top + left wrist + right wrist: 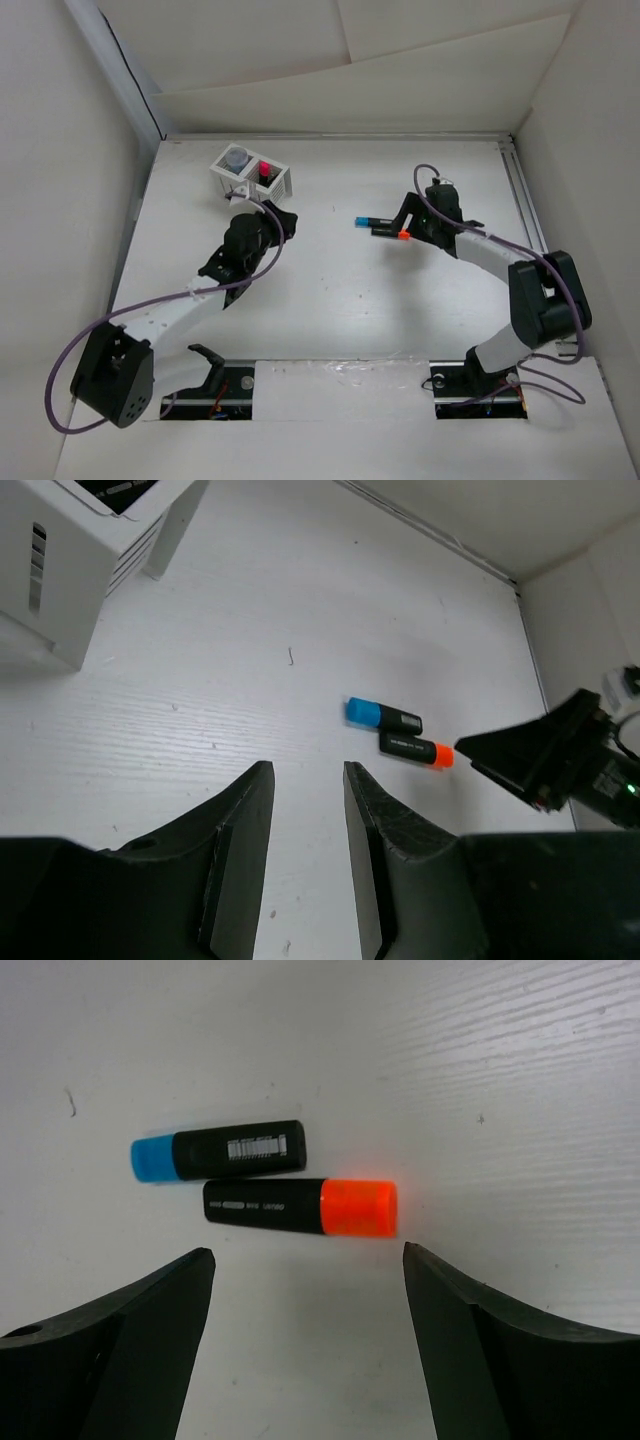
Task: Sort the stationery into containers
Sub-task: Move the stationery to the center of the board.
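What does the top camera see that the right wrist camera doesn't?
Only the top camera shows the white mesh box with a grey-blue roll and a red-pink marker inside it, and the left arm reaching near it. Only the right wrist camera shows the barcode label on the blue-capped marker. Both show that marker lying beside the orange-capped marker, with the right tool open close to them.
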Motion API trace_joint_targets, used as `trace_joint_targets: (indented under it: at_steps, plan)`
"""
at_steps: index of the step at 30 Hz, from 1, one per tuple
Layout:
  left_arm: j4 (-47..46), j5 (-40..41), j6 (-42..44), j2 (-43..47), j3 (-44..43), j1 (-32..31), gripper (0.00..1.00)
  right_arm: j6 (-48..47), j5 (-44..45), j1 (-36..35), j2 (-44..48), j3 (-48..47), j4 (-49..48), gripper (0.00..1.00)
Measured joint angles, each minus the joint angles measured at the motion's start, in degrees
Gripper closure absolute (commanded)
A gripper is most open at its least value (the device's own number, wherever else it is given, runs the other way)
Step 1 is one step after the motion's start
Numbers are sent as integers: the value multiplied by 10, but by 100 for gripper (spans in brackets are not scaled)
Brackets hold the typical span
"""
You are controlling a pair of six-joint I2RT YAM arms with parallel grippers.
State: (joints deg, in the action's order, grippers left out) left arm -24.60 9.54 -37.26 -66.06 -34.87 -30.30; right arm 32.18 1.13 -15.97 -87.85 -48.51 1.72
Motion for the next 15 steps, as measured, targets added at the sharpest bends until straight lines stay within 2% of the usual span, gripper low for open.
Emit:
trace_joint_targets:
  at_steps: [5, 6, 9, 15]
  plan:
    - [-3, -36, -1, 62, 42, 0, 70, -13, -47, 14, -77, -39, -2, 16]
    - [-4, -42, 0, 68, 42, 0, 70, -14, -53, 14, -84, -41, -2, 13]
    - [-7, -59, 7, 77, 42, 0, 70, -15, -59, 13, -95, -43, -2, 7]
    - [-9, -78, 25, 89, 43, 0, 70, -14, -46, 13, -100, -65, -3, 3]
